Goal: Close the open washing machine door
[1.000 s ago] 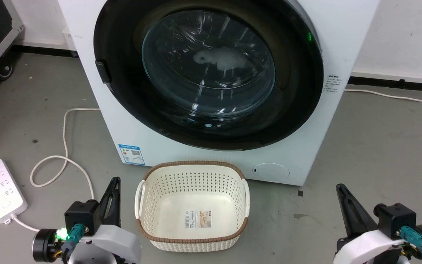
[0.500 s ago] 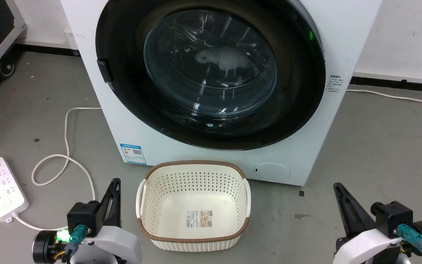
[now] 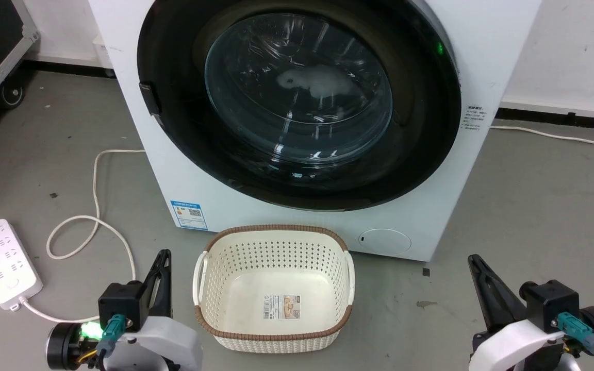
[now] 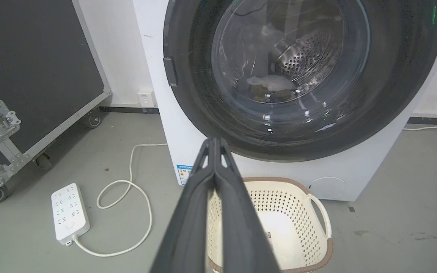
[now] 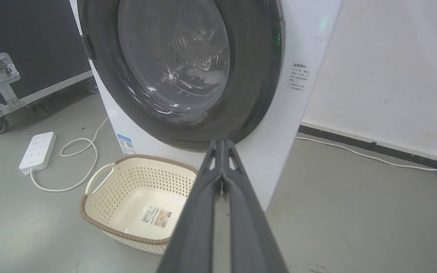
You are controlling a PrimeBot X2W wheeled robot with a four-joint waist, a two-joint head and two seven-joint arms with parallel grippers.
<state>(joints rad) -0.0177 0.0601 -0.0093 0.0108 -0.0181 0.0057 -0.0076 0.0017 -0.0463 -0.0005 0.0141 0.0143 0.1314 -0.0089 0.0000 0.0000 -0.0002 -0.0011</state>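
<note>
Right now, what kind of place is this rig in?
Probably a lab or test bay, not a home: bare grey floor, a wheeled black flight case, and a washing machine with a power strip loose beside it.

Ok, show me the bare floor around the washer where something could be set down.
Widest free patch: the floor right of the washing machine, bounded by the wall cable behind and the right gripper on the near side. A narrower strip lies between the basket and that gripper. The left is crowded: power strip and its looped cord.
</note>
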